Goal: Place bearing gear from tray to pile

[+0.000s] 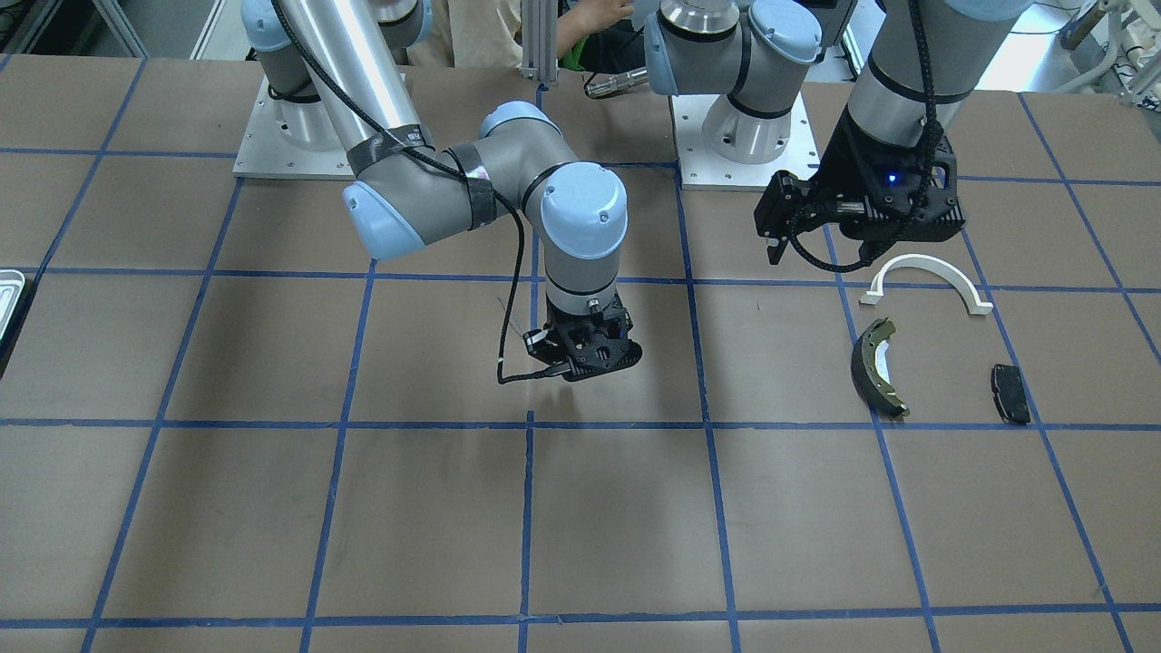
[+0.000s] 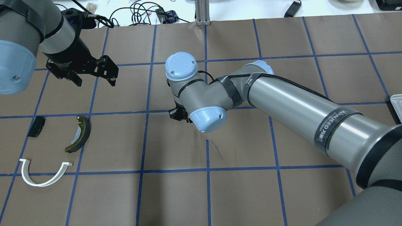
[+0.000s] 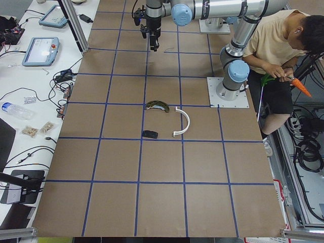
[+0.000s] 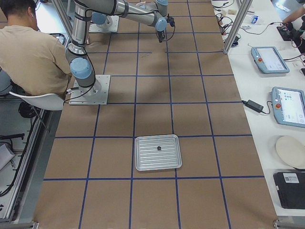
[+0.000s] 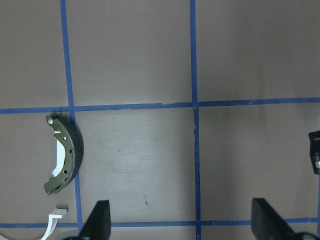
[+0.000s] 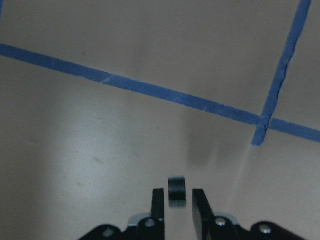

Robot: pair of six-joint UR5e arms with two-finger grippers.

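Note:
My right gripper (image 6: 176, 197) points down over the middle of the table (image 1: 590, 363). A small black bearing gear (image 6: 176, 192) lies on the table below its fingertips, and the jaws look slightly open. My left gripper (image 2: 94, 82) is wide open and empty, hovering beyond the pile (image 5: 182, 222). The pile is a white arch (image 1: 921, 261), a dark brake shoe (image 1: 875, 363) with an olive rim and a flat black pad (image 1: 1009, 392). The silver tray (image 4: 143, 167) holds one small dark part (image 4: 158, 148).
The tray's edge shows at the table's side (image 1: 11, 299). Blue tape lines divide the brown table top into squares. A seated person (image 3: 276, 55) is beside the robot bases. Tablets and cables lie on the white side bench (image 4: 269, 59).

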